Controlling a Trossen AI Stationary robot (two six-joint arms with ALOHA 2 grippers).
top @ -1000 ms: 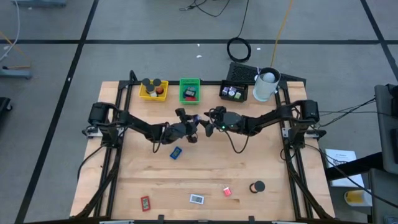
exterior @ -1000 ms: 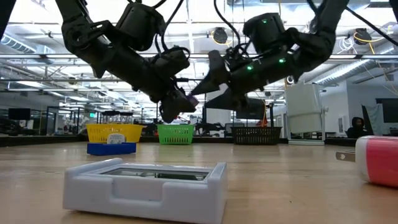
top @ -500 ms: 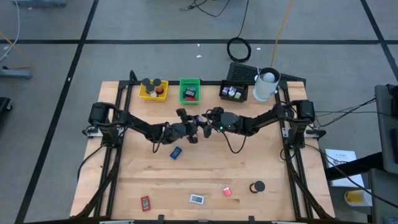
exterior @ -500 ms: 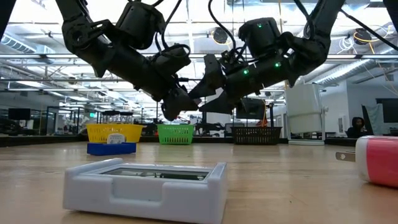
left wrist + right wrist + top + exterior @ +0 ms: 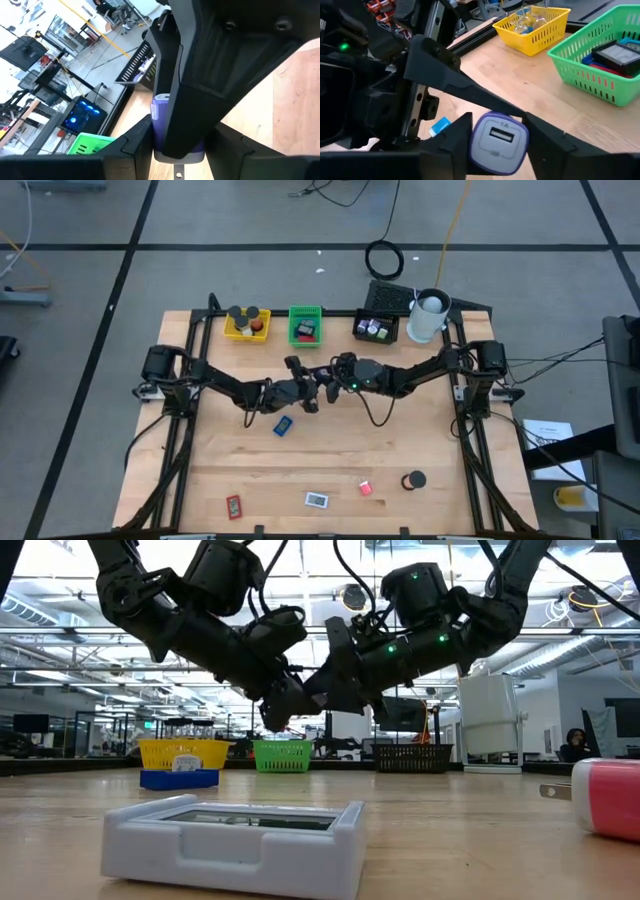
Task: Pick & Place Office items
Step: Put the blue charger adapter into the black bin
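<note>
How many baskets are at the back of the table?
3, in a row along the back edge: the yellow basket on the left, the green basket in the middle, the black basket beside the white cup.

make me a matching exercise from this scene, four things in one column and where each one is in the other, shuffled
Things
1. purple charger
2. blue flat piece
3. black roll
4. white cup

Places
A. on the table near the front edge, right side
B. between the fingers of the left gripper and right gripper, above the table's middle
C. at the back right corner, beside the black tray
D. on the table just in front of the left gripper

Pairs: 1-B, 2-D, 3-A, 4-C
</note>
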